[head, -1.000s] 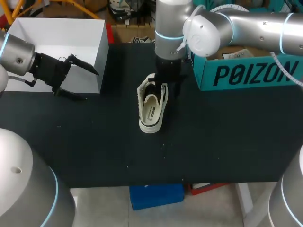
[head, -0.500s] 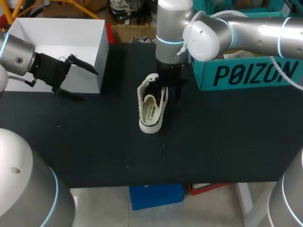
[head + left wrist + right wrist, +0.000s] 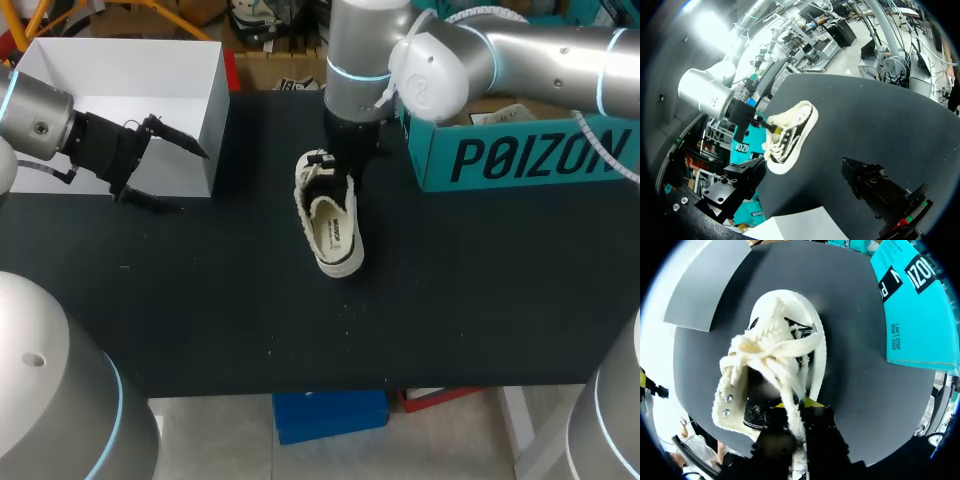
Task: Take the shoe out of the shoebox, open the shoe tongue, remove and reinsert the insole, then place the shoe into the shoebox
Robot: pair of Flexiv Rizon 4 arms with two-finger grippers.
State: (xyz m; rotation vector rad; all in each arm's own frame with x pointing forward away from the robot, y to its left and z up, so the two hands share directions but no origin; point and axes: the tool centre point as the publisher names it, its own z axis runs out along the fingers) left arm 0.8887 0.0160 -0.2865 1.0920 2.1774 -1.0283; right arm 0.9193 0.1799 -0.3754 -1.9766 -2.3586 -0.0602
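Right wrist view: right fingers [image 3: 812,402] clamping shoe [image 3: 816,342] at laces [image 3: 774,347]. Likely best: turning shoe quickly by laces, sole pressing counter [image 3: 200,300]. Left fingers [image 3: 180,141] apart, idling at shoe's 9 o'clock, head view.

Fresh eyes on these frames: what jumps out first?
First, the cream-white lace-up sneaker in the middle of the black table, with the right arm's tool down at its laced end. Then the teal cardboard shoebox at the back right and the open white box at the back left. The left tool hangs open in front of the white box.
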